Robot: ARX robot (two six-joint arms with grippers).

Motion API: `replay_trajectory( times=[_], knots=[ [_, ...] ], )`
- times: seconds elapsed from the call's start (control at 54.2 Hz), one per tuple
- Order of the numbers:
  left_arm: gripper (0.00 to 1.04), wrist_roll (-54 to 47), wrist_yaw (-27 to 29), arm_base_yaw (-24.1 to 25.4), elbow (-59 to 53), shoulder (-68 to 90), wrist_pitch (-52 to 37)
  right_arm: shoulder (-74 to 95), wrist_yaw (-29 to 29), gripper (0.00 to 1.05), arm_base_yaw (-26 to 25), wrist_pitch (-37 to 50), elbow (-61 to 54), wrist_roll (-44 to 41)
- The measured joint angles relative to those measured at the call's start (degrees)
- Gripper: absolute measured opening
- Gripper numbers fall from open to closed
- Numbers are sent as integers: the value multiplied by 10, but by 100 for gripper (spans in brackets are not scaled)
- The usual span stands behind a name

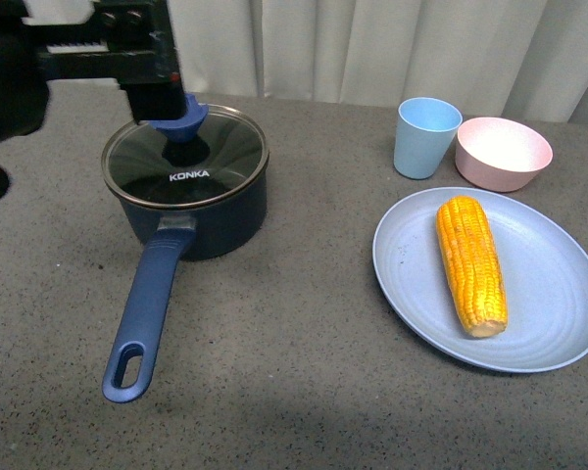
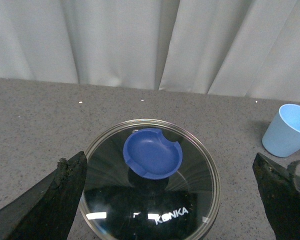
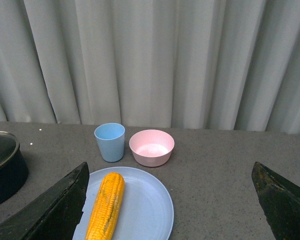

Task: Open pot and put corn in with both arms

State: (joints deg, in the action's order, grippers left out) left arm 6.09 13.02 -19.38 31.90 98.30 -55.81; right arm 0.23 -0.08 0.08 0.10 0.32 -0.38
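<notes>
The navy pot (image 1: 208, 221) stands on the table at the left, closed by a glass lid (image 1: 220, 157) with a blue knob (image 1: 183, 125). Its long handle (image 1: 147, 313) points toward me. My left arm (image 1: 108, 49) hangs over the pot's far side. In the left wrist view my left gripper (image 2: 170, 192) is open above the lid (image 2: 190, 185), its fingers (image 2: 60, 192) wide on both sides of the knob (image 2: 152, 152) and touching nothing. The corn (image 1: 470, 262) lies on a blue plate (image 1: 549, 323) at the right. My right gripper (image 3: 170, 200) is open and empty back from the plate.
A light-blue cup (image 1: 426, 137) and a pink bowl (image 1: 503, 152) stand behind the plate. White curtains hang behind the table's far edge. The pot's rim also shows in the right wrist view (image 3: 5, 175).
</notes>
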Motion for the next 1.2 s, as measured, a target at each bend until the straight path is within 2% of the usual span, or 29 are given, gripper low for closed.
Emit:
replay_trajectory(
  times=[0.148, 0.461, 1.106, 1.143, 1.198],
  knots=[
    [98, -16, -11, -2, 80, 110, -3, 0, 0, 95, 0, 0, 0, 0],
    [98, -50, -24, 22, 202, 223, 23, 0, 0, 95, 0, 0, 0, 0],
    [98, -52, -23, 39, 249, 261, 75, 0, 0, 95, 0, 0, 0, 0],
    [95, -53, -23, 40, 249, 261, 75, 0, 0, 95, 0, 0, 0, 0],
    [83, -59, -27, 40, 249, 261, 74, 0, 0, 95, 0, 0, 0, 0]
  ],
)
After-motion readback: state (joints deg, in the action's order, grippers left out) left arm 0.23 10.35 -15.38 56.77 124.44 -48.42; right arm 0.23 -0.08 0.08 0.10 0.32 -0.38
